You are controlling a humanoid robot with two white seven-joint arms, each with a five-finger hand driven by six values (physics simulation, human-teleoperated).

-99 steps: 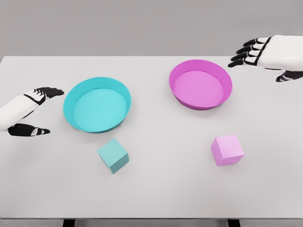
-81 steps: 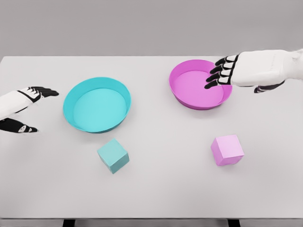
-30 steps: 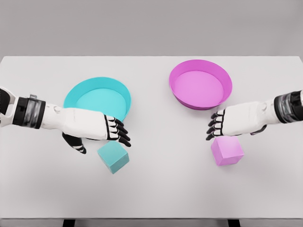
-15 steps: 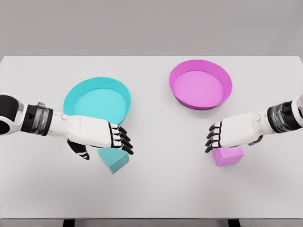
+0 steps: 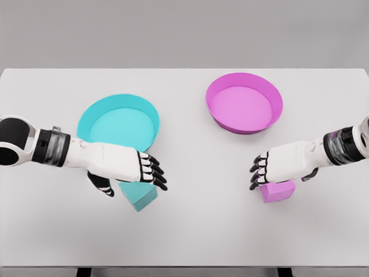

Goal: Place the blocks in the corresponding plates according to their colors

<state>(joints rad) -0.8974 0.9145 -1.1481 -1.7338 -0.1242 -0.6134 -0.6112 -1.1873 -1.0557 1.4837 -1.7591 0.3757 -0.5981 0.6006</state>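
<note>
Left hand (image 5: 124,168) covers the teal block (image 5: 140,195), turned corner-forward, right hand (image 5: 282,165) covers the squarer-set pink block (image 5: 277,190); whether either hand's grip has closed is unclear.

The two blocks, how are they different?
The teal block is blue-green and lies near the teal plate; the pink block is pink and lies farther from the pink plate. The left hand covers one, the right hand the other. Both are cubes on the table.
</note>
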